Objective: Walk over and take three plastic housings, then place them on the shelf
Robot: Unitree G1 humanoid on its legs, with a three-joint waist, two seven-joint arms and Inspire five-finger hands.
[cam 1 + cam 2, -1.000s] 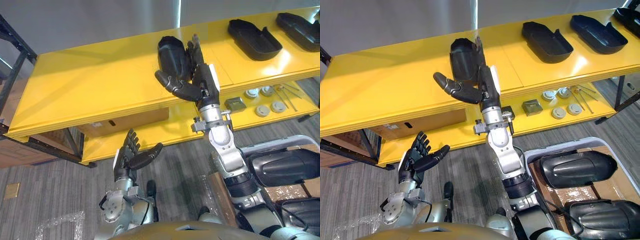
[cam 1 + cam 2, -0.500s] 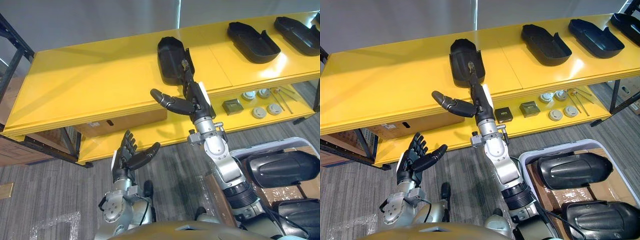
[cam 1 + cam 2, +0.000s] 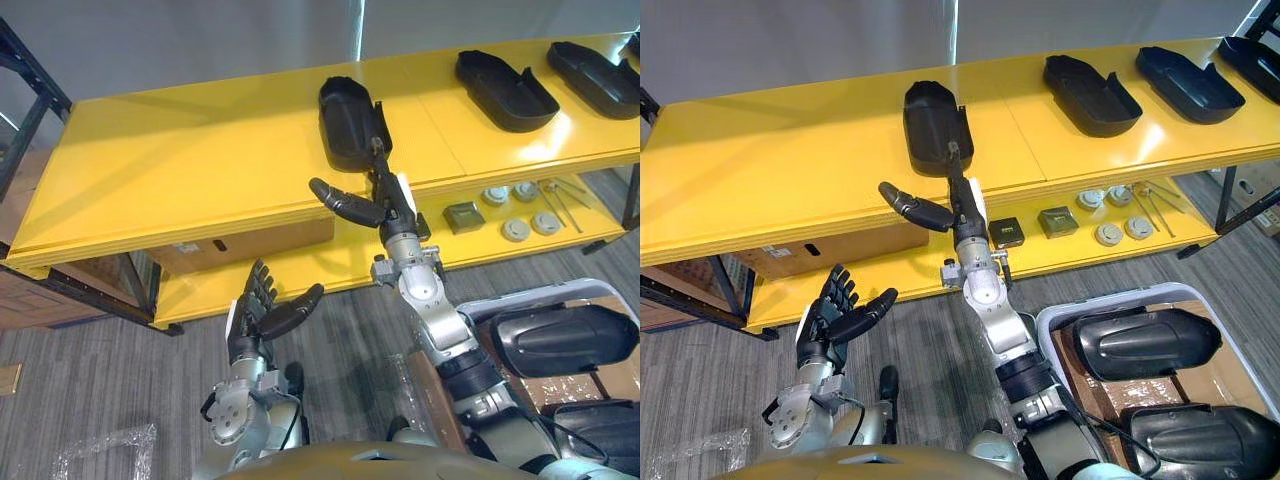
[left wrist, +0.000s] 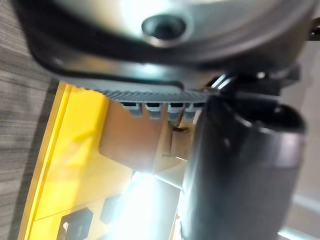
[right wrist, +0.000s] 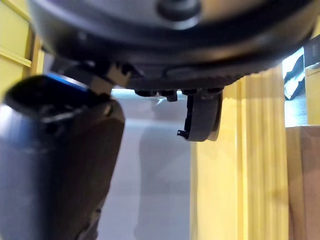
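Note:
Four black plastic housings lie open side up on the yellow shelf top (image 3: 180, 160): one in the middle (image 3: 347, 120), two further right (image 3: 507, 88), one at the far right (image 3: 592, 63). My right hand (image 3: 395, 205) is open at the shelf's front edge, thumb spread to the left. Its straight fingers (image 3: 379, 160) point at the near end of the middle housing and hold nothing. Whether they touch it I cannot tell. My left hand (image 3: 262, 315) hangs open and empty, low in front of the lower shelf.
A white bin (image 3: 1110, 300) at lower right holds two more black housings (image 3: 1145, 340) (image 3: 1190, 435). The lower shelf carries a cardboard box (image 3: 250, 240) and several small metal parts (image 3: 515, 205). A black rack (image 3: 20, 140) stands at the left.
My right hand has moved down near the middle housing, leaving the housing flat on the shelf. The left hand stays as it was.

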